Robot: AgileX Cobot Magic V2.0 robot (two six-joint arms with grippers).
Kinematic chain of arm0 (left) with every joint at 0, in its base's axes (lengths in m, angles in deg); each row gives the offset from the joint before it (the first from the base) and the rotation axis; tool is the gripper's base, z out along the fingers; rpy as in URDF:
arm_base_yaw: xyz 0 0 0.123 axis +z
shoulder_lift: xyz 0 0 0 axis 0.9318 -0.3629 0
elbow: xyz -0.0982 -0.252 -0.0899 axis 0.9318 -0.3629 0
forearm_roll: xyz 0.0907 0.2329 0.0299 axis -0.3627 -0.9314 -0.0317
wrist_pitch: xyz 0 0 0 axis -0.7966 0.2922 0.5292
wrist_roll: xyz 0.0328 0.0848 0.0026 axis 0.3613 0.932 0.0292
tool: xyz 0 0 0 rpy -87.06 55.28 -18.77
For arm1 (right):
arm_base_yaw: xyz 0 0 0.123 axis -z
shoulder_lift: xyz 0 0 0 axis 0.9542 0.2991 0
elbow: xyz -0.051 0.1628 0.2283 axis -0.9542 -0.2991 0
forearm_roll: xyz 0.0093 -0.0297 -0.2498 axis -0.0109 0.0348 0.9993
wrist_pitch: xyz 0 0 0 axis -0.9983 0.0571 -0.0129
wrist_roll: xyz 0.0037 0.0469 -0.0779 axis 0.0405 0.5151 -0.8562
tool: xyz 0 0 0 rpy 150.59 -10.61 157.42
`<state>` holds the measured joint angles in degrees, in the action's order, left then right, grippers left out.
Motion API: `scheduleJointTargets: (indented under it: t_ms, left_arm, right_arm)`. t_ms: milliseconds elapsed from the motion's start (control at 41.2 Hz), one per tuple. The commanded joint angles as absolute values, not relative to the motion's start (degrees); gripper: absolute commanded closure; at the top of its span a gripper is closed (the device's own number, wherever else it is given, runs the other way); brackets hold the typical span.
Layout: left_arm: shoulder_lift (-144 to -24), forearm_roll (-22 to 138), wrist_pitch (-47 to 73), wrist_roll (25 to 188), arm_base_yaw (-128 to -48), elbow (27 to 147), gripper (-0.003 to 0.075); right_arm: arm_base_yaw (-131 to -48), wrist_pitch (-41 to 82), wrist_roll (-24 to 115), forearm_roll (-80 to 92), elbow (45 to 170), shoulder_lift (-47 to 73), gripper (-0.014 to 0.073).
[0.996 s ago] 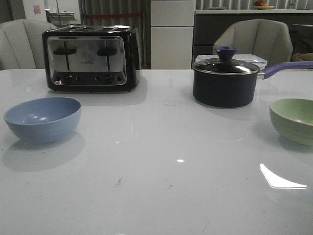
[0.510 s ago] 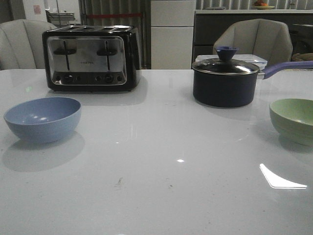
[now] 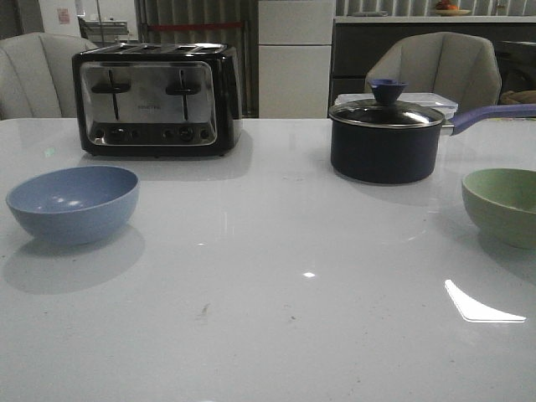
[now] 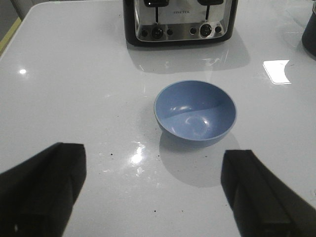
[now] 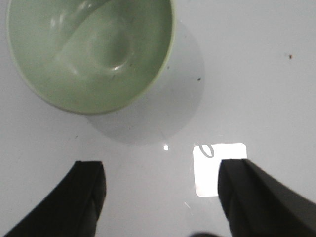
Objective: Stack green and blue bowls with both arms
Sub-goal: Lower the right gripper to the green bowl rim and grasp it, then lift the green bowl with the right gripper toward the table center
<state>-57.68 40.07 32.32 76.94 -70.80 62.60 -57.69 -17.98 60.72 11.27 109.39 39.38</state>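
The blue bowl [image 3: 74, 203] sits upright and empty at the table's left; the left wrist view shows the blue bowl [image 4: 195, 112] ahead of my left gripper [image 4: 157, 170], which is open with bare table between its fingers. The green bowl [image 3: 504, 206] stands at the far right edge of the front view, partly cut off. In the right wrist view the green bowl [image 5: 91, 52] lies just beyond my right gripper [image 5: 163, 177], also open and empty. Neither arm shows in the front view.
A black and chrome toaster [image 3: 155, 99] stands at the back left. A dark navy saucepan [image 3: 385, 138] with glass lid and purple handle [image 3: 490, 115] is at the back right, close to the green bowl. Chairs stand behind the table.
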Motion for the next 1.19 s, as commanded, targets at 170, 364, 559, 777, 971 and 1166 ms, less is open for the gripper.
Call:
scheduleJointTargets:
  t_ms: [170, 364, 559, 777, 971, 1166]
  left_arm:
    - [-58.10, 40.31, 27.46, 76.73, -71.23, 64.24, 0.0108]
    - [-58.10, 40.31, 27.36, 76.73, -71.23, 64.24, 0.0108]
    - [-58.10, 40.31, 27.36, 76.73, -71.23, 64.24, 0.0108]
    - [-58.10, 40.31, 27.36, 76.73, -71.23, 64.24, 0.0108]
    - [-58.10, 40.31, 27.36, 76.73, -71.23, 64.24, 0.0108]
    - [-58.10, 40.31, 27.36, 76.73, -71.23, 64.24, 0.0108]
  right_arm:
    - [-57.28, -11.26, 59.55, 8.29, 117.39, 49.67, 0.0022]
    - [-57.28, -11.01, 59.21, 8.29, 121.59, 56.70, 0.0022]
    - [-57.41, -11.99, 59.21, 8.29, 125.07, 61.27, 0.0022]
    - [-57.54, -13.96, 59.20, 8.08, 127.13, 63.21, 0.0195]
    - [-57.54, -13.78, 59.20, 7.50, 127.17, 63.21, 0.0421]
    - [-57.60, -14.24, 59.20, 6.54, 127.19, 62.59, 0.0505]
